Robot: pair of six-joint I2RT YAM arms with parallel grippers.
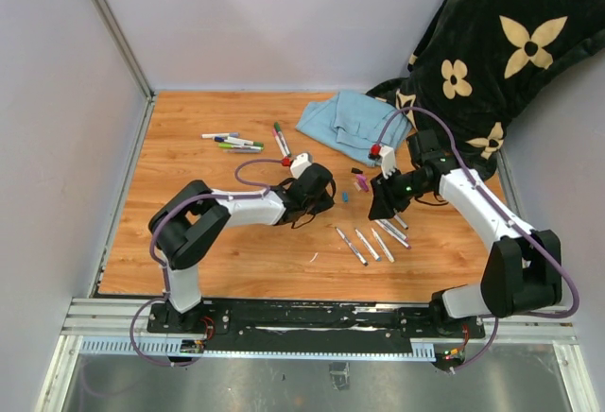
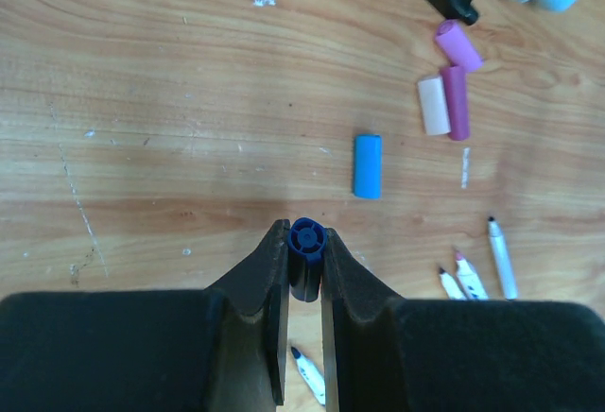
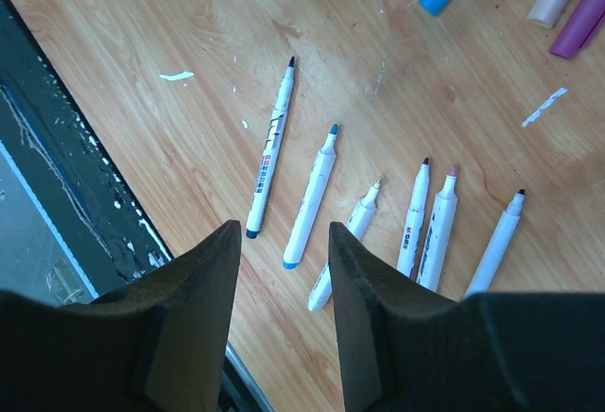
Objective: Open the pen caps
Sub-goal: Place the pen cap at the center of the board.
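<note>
Overhead, the capped markers [image 1: 236, 141] lie at the back left of the tabletop [image 1: 211, 273], close behind the left arm, their pen caps not yet off.

In the left wrist view, the left gripper [image 2: 304, 247] is pinched tight on a dark blue cap [image 2: 307, 235]. If dropped, the cap could roll toward the light blue cap [image 2: 368, 166].

In the right wrist view, the right gripper [image 3: 283, 232] hangs part-open and empty above the uncapped markers [image 3: 312, 204]. Lowering it could scatter them.
</note>
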